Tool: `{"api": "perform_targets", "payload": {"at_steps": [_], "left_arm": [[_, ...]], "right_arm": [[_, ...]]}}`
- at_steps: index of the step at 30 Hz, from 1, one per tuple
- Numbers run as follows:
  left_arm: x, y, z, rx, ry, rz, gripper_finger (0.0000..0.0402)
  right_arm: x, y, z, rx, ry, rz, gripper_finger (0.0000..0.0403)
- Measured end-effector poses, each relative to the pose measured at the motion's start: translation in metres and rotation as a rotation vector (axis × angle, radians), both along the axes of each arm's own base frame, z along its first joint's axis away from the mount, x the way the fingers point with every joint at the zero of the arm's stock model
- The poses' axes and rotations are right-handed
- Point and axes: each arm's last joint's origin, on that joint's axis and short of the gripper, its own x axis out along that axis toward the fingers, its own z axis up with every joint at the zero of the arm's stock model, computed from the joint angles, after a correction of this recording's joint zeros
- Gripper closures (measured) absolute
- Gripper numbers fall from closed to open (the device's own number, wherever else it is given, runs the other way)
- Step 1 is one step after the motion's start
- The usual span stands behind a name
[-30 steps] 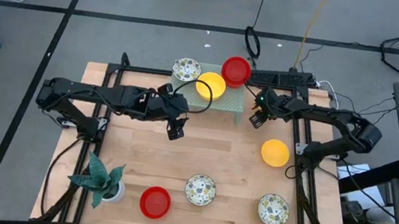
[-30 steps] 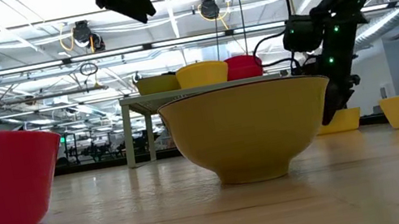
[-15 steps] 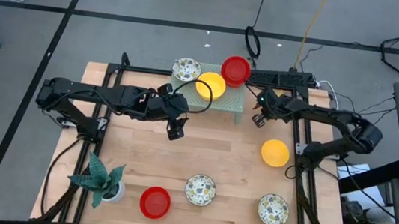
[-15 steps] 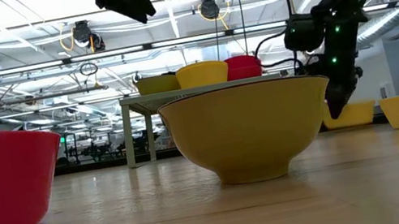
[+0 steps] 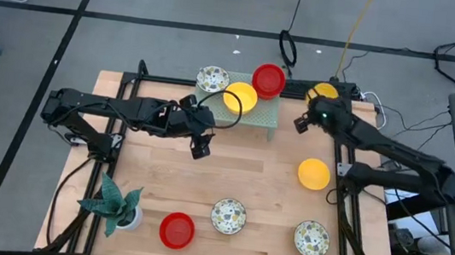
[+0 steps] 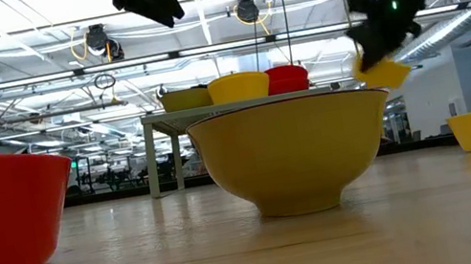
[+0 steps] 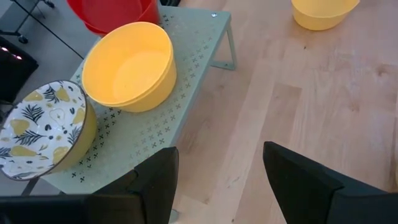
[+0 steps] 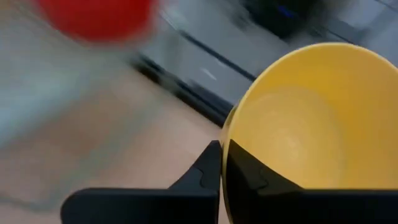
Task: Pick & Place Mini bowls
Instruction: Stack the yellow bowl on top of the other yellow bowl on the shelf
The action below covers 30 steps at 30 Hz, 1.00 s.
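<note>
My right gripper [image 8: 222, 171] is shut on a plain yellow mini bowl [image 8: 298, 124], which hangs in the air at the table's far right [image 5: 324, 90], level with the rack top in the low view [image 6: 384, 75]. My left gripper [image 7: 217, 186] hovers open above the table, just near-left of the pale green rack [image 5: 256, 115]. A speckled bowl [image 5: 212, 79], a yellow bowl [image 5: 240, 97] and a red bowl [image 5: 268, 80] stand on the rack. On the table stand another yellow bowl [image 5: 314, 173], two speckled bowls [image 5: 228, 216] [image 5: 311, 238] and a red bowl [image 5: 176, 230]. My right gripper pinches the yellow bowl's rim [image 8: 227, 140]: one finger [image 8: 255, 180] is inside the bowl and the other [image 8: 202, 177] is outside its wall. The bowl is lifted clear of the table and hangs tilted below the fingers [image 6: 384, 75].
A green plant in a white pot [image 5: 118, 205] stands at the near left corner. Black frame bars run along the table's sides [image 5: 341, 200]. Bare wood lies in the middle, between the rack and the near row of bowls [image 5: 240, 168].
My right gripper has shut on the yellow bowl's rim and risen, going toward the far edge. The bowl, which stood on the table beside the rack, is now lifted clear and tilted.
</note>
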Motion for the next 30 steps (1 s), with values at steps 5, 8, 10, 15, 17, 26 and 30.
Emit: {"api": "perform_targets", "payload": {"at_steps": [5,8,10,15,17,26,30], "left_arm": [[0.000,0.001,0.000,0.009,-0.003,0.010,0.0163],[0.000,0.001,0.000,0.020,-0.006,0.028,0.0163],[0.000,0.001,0.000,0.013,-0.012,0.038,0.0163],[0.000,0.001,0.001,-0.022,-0.039,0.077,0.0163],[0.000,0.001,0.001,-0.026,-0.041,0.081,0.0163],[0.000,0.001,0.000,-0.027,-0.039,0.080,0.0163],[0.000,-0.001,0.001,-0.035,-0.041,0.072,0.0163]], "right_arm": [[0.015,0.022,0.028,-0.038,-0.307,0.269,0.0402],[0.030,0.033,0.038,-0.069,-0.431,0.408,0.0402],[0.040,0.037,0.040,-0.101,-0.467,0.463,0.0402],[0.065,0.040,0.035,-0.158,-0.478,0.536,0.0402],[0.075,0.039,0.034,-0.161,-0.458,0.551,0.0402],[0.120,0.025,0.048,-0.215,-0.385,0.588,0.0402],[0.135,0.020,0.051,-0.227,-0.369,0.595,0.0403]]}}
